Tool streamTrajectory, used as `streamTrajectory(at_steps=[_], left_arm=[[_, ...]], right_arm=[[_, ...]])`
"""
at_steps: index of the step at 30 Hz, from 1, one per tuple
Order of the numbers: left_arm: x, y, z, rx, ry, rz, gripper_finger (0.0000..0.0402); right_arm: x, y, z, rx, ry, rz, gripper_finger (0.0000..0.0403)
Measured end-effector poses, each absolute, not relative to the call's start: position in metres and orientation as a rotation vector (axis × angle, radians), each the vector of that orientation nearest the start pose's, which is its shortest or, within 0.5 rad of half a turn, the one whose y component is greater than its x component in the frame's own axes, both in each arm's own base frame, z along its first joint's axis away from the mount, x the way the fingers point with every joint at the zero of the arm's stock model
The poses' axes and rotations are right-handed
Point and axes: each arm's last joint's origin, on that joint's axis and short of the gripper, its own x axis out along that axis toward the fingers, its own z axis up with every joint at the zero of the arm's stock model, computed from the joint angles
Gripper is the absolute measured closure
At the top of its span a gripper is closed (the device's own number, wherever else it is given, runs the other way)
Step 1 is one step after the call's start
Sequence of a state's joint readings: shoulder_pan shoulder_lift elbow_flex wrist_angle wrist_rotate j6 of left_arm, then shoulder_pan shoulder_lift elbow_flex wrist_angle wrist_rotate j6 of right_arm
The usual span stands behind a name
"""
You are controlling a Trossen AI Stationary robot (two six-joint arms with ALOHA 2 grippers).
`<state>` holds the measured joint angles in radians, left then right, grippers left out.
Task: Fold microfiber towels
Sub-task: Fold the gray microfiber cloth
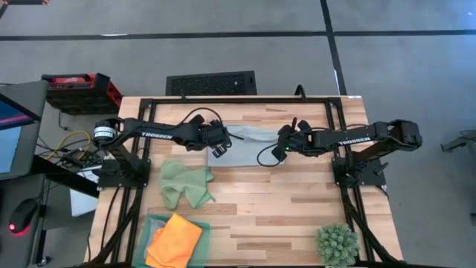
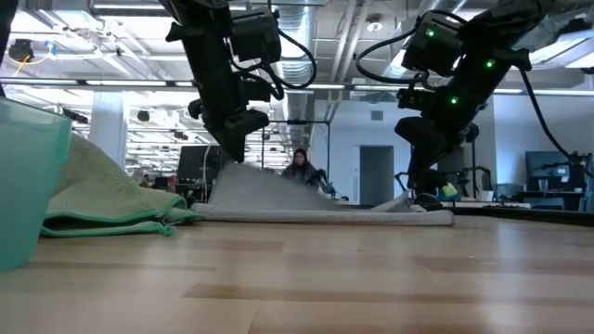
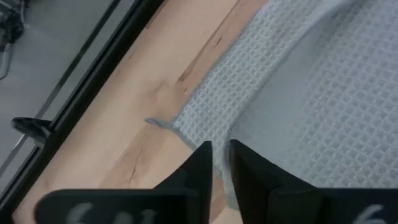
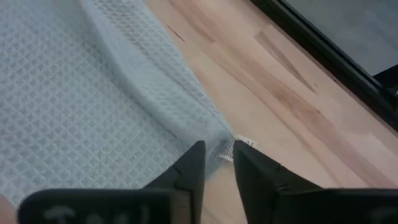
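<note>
Grey concrete floor (image 1: 245,52) crossed by dark seam lines, 1 black floor vent grille (image 1: 211,82), 1 red toolbox (image 1: 80,91), 1 pale wood table (image 1: 297,201); beyond, an open ceiling with strip lights (image 2: 139,83), a seated person (image 2: 301,170).

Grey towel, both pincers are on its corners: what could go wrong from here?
1. The left pincer pinches only the very edge of the grey towel, so it may slip out.
2. The right pincer also grips just the tagged corner, so uneven lifting could skew the fold.
</note>
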<state>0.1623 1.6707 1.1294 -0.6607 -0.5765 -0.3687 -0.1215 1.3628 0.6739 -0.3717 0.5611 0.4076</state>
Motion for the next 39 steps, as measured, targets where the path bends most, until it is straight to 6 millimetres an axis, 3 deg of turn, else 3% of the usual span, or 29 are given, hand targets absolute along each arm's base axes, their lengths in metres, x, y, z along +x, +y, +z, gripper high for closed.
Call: streamTrajectory(at_steps=[7,12,20,23,33,39], left_arm=[[0.314,0.074,0.206,-0.065,1.053,0.839,0.0291],[0.314,0.075,0.206,-0.059,1.057,0.838,0.0264],[0.319,0.038,0.212,0.043,1.026,0.766,0.0258],[0.318,0.022,0.218,0.065,0.998,0.725,0.0258],[0.312,-0.012,0.232,0.082,0.942,0.636,0.0258],[0.311,-0.02,0.233,0.083,0.935,0.619,0.0258]], right_arm=[[0.235,-0.044,0.172,0.124,0.898,-0.812,0.0233],[0.235,-0.042,0.172,0.1,0.933,-0.741,0.0211],[0.238,-0.011,0.171,-0.054,1.038,-0.312,0.0207],[0.239,-0.001,0.166,-0.123,1.073,-0.228,0.0208],[0.247,-0.004,0.131,-0.15,1.231,-0.228,0.0226],[0.248,-0.005,0.124,-0.129,1.261,-0.253,0.0237]])
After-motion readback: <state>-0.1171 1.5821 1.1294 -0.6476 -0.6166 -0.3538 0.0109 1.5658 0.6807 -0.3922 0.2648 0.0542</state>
